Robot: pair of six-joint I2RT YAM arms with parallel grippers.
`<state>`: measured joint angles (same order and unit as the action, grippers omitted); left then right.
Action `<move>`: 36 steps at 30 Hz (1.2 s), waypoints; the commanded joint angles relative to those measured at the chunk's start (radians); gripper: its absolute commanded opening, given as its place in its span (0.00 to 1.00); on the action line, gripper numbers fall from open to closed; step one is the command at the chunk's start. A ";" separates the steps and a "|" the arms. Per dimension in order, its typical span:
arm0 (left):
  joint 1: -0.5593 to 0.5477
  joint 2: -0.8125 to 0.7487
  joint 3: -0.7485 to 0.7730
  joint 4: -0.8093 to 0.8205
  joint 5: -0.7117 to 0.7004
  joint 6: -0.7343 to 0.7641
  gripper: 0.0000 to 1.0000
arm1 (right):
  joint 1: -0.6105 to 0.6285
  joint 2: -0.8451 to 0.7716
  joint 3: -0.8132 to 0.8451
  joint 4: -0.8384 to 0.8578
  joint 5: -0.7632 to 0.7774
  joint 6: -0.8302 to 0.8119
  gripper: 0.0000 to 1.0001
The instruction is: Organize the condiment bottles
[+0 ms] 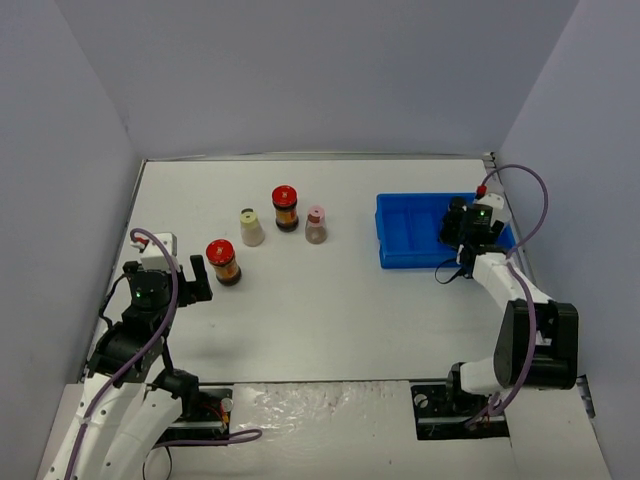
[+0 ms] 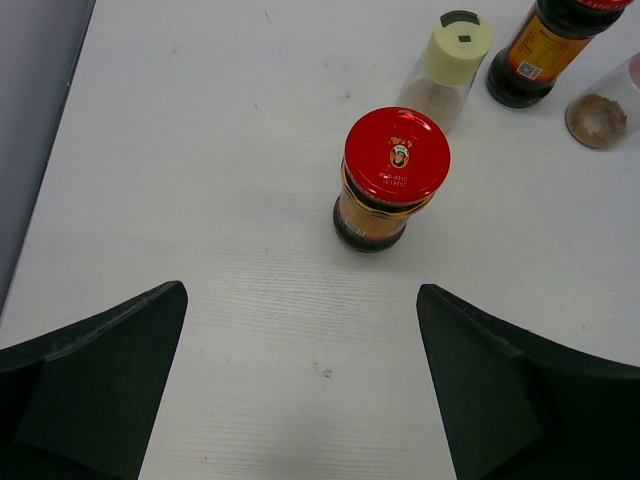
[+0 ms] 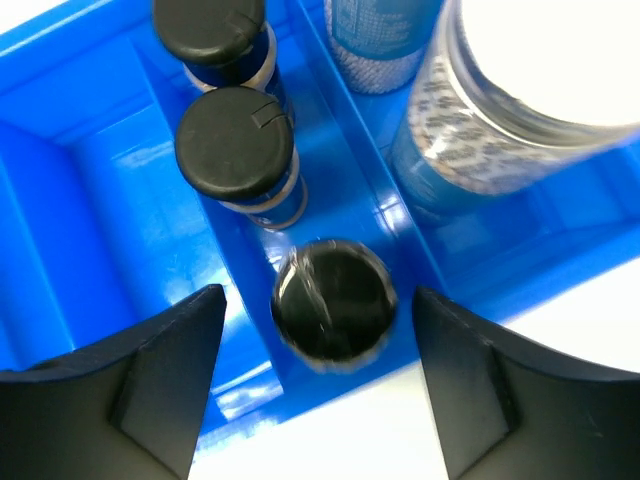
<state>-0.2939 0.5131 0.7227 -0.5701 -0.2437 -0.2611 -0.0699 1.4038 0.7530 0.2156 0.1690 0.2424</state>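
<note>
Three tiny black-cap bottles stand in a row in one narrow slot of the blue tray (image 3: 70,170). The near one (image 3: 333,300) looks a bit blurry. The middle one (image 3: 238,150) and the far one (image 3: 215,30) are behind it. In the slot just beside them stand two silver-lid jars with blue labels: a close one (image 3: 520,110) and a far one (image 3: 380,40).

The right gripper (image 3: 318,298) hangs over the near black-cap bottle with its fingers spread. One finger (image 3: 130,390) is on each side of the cap, and a small gap shows on both sides – it is not pinching the bottle.

Four more jars stand upright on the white table (image 1: 330,320), well apart from the tray. They do not touch each other. The near red-lid jar (image 2: 395,175) is closest to the left arm. Past it are the cream jar (image 2: 450,65), the far red-lid jar (image 1: 286,208) and the pink-cap jar (image 1: 316,225).

The left gripper (image 2: 300,400) is spread wide and holds nothing. The near red-lid jar stands just ahead of its fingers (image 2: 100,390) – not between them.
</note>
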 commanded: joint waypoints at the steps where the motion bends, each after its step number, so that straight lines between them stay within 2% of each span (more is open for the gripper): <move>1: 0.002 0.024 0.023 0.064 -0.003 0.009 0.97 | 0.030 -0.126 0.069 -0.030 0.040 0.017 0.76; 6: 0.001 0.035 0.024 0.067 0.004 0.008 0.97 | 0.147 -0.185 0.194 -0.124 0.039 -0.048 0.83; 10: 0.001 0.041 0.023 0.068 0.006 0.007 0.97 | 0.258 -0.163 0.310 -0.145 -0.090 -0.137 0.87; 14: 0.001 0.049 0.024 0.067 0.009 0.008 0.97 | 0.355 -0.049 0.410 -0.153 -0.261 -0.213 0.91; 18: 0.001 0.056 0.026 0.064 0.007 0.005 0.97 | 0.445 0.083 0.506 -0.153 -0.292 -0.281 0.94; 25: 0.002 0.064 0.026 0.061 0.003 0.005 0.97 | 0.568 0.319 0.675 -0.123 -0.302 -0.296 0.99; 36: 0.004 0.058 0.025 0.060 -0.006 0.008 0.97 | 0.655 0.596 0.848 -0.087 -0.318 -0.332 1.00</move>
<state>-0.2939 0.5618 0.7227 -0.5701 -0.2367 -0.2611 0.5648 1.9544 1.5182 0.0564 -0.1297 -0.0634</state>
